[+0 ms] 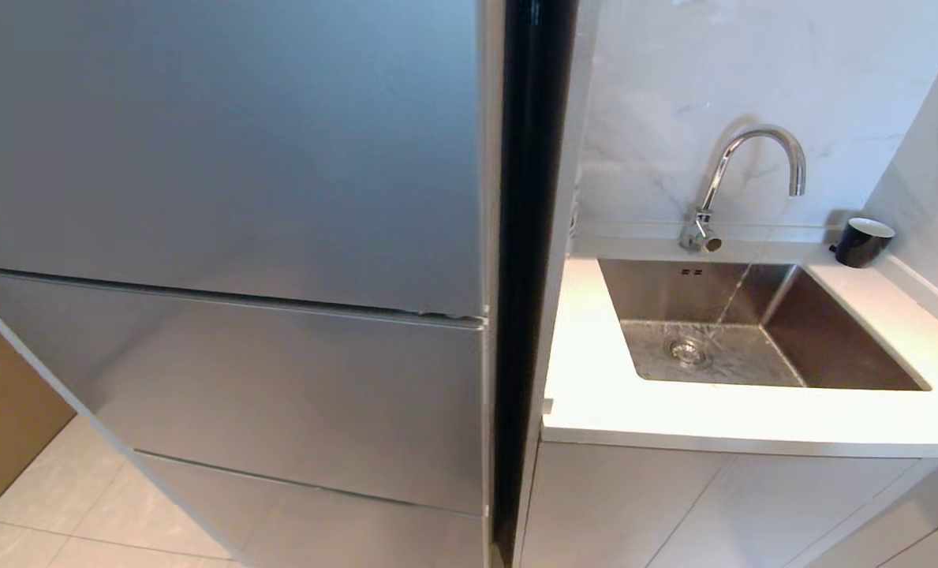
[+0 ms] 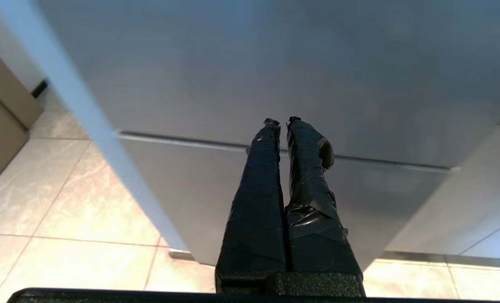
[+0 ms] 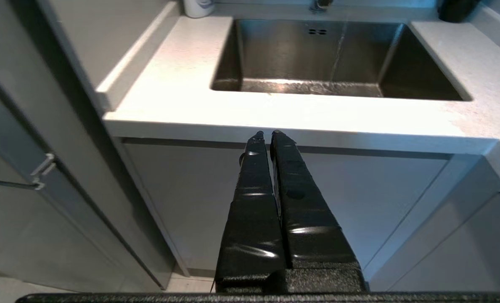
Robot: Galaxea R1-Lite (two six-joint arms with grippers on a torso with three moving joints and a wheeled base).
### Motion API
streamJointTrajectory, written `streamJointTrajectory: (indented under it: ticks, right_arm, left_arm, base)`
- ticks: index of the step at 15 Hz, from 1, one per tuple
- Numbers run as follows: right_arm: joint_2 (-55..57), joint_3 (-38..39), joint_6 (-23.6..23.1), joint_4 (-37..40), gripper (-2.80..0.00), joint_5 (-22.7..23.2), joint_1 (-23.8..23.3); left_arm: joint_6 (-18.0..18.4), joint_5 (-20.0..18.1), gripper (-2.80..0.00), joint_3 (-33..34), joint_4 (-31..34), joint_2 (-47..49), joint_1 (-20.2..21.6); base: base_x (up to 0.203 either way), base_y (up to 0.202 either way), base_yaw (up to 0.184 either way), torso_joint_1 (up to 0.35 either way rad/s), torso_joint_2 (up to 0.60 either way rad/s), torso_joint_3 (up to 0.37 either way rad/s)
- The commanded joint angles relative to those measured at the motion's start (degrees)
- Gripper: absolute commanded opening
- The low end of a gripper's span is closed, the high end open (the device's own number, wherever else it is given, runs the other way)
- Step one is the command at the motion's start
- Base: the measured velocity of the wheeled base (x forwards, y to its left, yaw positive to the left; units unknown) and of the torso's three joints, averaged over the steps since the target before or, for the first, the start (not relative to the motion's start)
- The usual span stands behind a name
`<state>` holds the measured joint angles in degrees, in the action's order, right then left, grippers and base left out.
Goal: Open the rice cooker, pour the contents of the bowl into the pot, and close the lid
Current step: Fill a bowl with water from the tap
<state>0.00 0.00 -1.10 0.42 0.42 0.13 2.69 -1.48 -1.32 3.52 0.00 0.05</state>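
Head view: you face a grey refrigerator (image 1: 224, 237) on the left and a table (image 1: 595, 394) with a sink (image 1: 760, 323) on the right; water runs from the faucet (image 1: 745, 173), and a black cup (image 1: 863, 241) stands at the far right. Rice cooker, bowl and pot are nowhere visible; judge the task unstarted.

Left wrist view: your left hand (image 2: 281, 123) is pressed together, empty, before the refrigerator.

Right wrist view: your right hand (image 3: 266, 135) is likewise pressed together, empty, near the table edge. No legible writing anywhere.

Left pincer (image 2: 281, 122) closed, empty; right pincer (image 3: 265, 134) likewise.
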Motion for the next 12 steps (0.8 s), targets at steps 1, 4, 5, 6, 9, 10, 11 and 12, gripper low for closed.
streamJointTrajectory:
  ticks: [1, 4, 5, 6, 9, 10, 11, 12]
  right_arm:
    - [0.00, 0.09, -0.05, 0.02, -2.80, 0.02, 0.04]
    - [0.00, 0.09, -0.05, 0.02, -2.80, 0.02, 0.04]
    - [0.00, 0.09, -0.05, 0.02, -2.80, 0.02, 0.04]
    - [0.00, 0.09, -0.05, -0.07, -2.80, 0.02, 0.04]
    - [0.00, 0.09, -0.05, -0.07, -2.80, 0.02, 0.04]
    - [0.00, 0.09, -0.05, -0.07, -2.80, 0.02, 0.04]
    - [0.00, 0.09, -0.05, -0.07, -2.80, 0.02, 0.04]
    - [0.00, 0.18, -0.05, -0.29, -2.80, 0.02, 0.04]
  left_arm:
    - [0.03, -0.02, -2.80, 0.00, -0.01, 0.09, 0.04]
    - [0.03, -0.02, -2.80, 0.00, -0.01, 0.09, 0.04]
    - [0.03, -0.02, -2.80, 0.00, -0.01, 0.09, 0.04]
    - [0.03, 0.04, -2.80, 0.00, -0.01, 0.09, 0.04]
    - [0.02, 0.07, -2.80, 0.00, -0.09, 0.09, 0.04]
    - [0.03, 0.07, -2.80, 0.00, -0.01, 0.09, 0.04]
    - [0.02, 0.07, -2.80, 0.00, -0.04, 0.09, 0.04]
    - [0.03, 0.07, -2.80, 0.00, -0.10, 0.09, 0.04]
  base:
    - [0.000, -0.155, -0.003, 0.002, 0.00, 0.002]
    - [0.000, -0.172, -0.001, 0.005, 0.00, 0.002]
    - [0.000, -0.209, -0.008, 0.004, 0.01, -0.005]
    - [0.000, -0.213, -0.011, 0.007, 0.00, 0.002]
    - [0.000, -0.212, -0.007, 0.003, 0.00, 0.002]
    - [0.000, -0.216, -0.004, 0.006, 0.00, -0.007]
    - [0.000, -0.159, 0.014, -0.055, -0.03, 0.007]
    - [0.000, -0.160, 0.013, 0.020, 0.01, -0.007]
